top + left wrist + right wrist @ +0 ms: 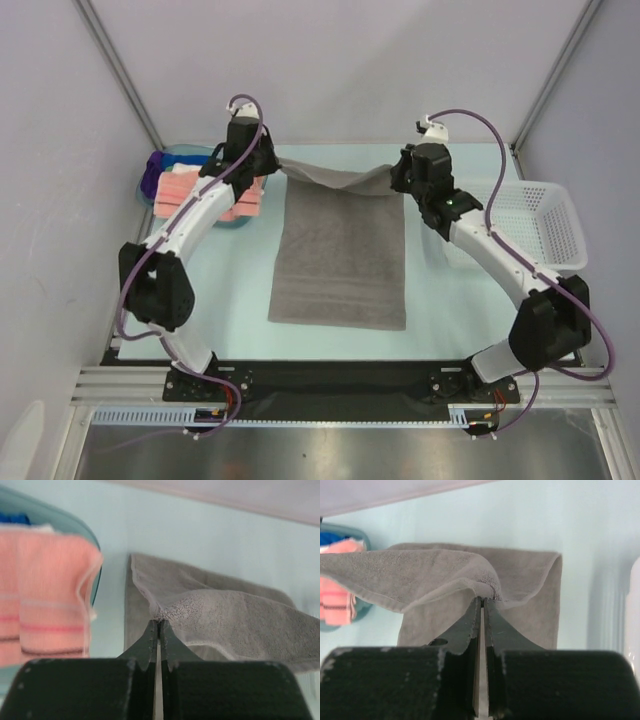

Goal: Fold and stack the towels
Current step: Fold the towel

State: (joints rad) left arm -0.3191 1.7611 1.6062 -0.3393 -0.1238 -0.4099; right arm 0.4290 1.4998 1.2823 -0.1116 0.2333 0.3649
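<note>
A grey towel [340, 255] lies flat in the middle of the table, its far edge lifted. My left gripper [268, 160] is shut on the far left corner of the grey towel [225, 620], as the left wrist view [159, 622] shows. My right gripper [400, 180] is shut on the far right corner of the grey towel [450, 575], as the right wrist view [483, 599] shows. The lifted edge sags between them. Salmon pink towels [185, 190] with a purple one [155, 168] sit in the tub, partly hidden by my left arm.
A translucent blue tub [185, 155] stands at the far left, close behind my left gripper. A white mesh basket [540, 225] stands at the right, beside my right arm. Grey walls close the back and sides.
</note>
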